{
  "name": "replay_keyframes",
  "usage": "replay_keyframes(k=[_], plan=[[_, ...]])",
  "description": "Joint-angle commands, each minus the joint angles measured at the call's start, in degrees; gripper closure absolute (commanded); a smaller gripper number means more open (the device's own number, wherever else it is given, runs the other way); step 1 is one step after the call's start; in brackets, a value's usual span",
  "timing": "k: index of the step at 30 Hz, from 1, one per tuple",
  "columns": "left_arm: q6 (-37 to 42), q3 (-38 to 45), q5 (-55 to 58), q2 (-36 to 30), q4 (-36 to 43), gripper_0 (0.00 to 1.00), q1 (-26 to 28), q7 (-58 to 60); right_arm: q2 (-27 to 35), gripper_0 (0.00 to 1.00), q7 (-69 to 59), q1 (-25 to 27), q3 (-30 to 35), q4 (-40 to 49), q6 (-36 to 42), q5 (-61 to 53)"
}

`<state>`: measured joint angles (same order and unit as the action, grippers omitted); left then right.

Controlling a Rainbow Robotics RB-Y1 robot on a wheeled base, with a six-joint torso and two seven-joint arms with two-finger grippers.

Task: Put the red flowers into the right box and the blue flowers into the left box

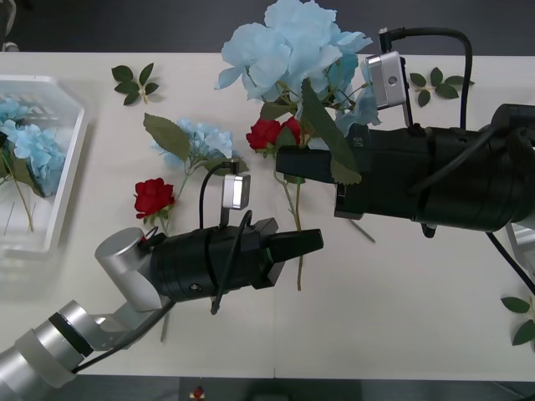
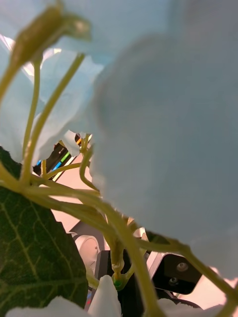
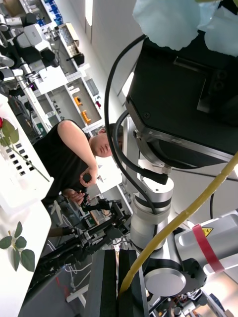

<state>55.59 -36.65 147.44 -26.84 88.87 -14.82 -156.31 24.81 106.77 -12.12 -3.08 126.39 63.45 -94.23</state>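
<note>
A large blue flower (image 1: 292,46) is held up over the table's middle, with its petals and stems (image 2: 124,233) close before the right wrist camera. My right gripper (image 1: 284,163) is shut on its stem just under the head. Lower down the same stem (image 3: 173,223), my left gripper (image 1: 309,241) is shut on it too. Two red flowers lie by the right gripper and another (image 1: 153,196) by the left arm. A second blue flower (image 1: 201,138) lies between them. The left box (image 1: 73,159) at the left edge holds blue flowers (image 1: 33,150). The right box (image 3: 22,185) holds a leafy stem.
Loose leaf sprigs lie at the back left (image 1: 134,82), the back right (image 1: 435,83) and the right edge (image 1: 522,317). Both arms crowd the middle of the white table (image 1: 401,292).
</note>
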Motion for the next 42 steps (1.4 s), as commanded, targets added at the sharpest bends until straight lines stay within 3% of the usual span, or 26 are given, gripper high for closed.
replay_keyframes(k=[1, 2, 4, 15, 27, 32, 38, 42], plan=[[-0.57, -0.96, 2.07, -2.42, 2.98, 1.00, -0.65, 1.31, -0.29, 0.97, 1.08, -0.89, -0.52, 0.79, -0.17, -0.25], [-0.74, -0.96, 2.42, -2.95, 3.51, 1.00, -0.65, 1.31, -0.29, 0.50, 0.90, -0.89, -0.52, 0.79, -0.17, -0.25], [-1.01, -0.96, 2.86, -3.57, 4.12, 1.00, -0.65, 1.31, -0.29, 0.00, 0.64, -0.89, -0.52, 0.79, -0.17, -0.25], [-1.45, 3.52, 4.26, -8.31, 4.47, 1.00, -1.00, 1.31, -0.29, 0.00, 0.20, -0.97, -0.52, 0.87, -0.17, -0.25], [-0.22, 11.08, 4.18, -29.93, 3.86, 1.00, -4.08, 1.31, 0.24, 0.00, -0.33, -0.97, -0.52, 0.96, 0.09, -0.25], [1.19, 11.43, 1.01, -38.72, -2.21, 1.00, -9.00, 1.31, 1.91, 0.00, -1.21, -0.97, -0.52, 0.96, 0.35, 0.80], [8.57, 11.78, -10.33, -43.91, -13.37, 1.00, -16.73, 1.54, 7.62, 0.00, -5.43, -1.15, -0.35, 0.96, 0.71, 5.46], [11.91, 12.84, -15.78, -45.31, -17.15, 1.00, -19.02, 8.65, 12.19, 0.00, -11.23, -2.91, -0.35, 0.96, 3.69, 11.79]])
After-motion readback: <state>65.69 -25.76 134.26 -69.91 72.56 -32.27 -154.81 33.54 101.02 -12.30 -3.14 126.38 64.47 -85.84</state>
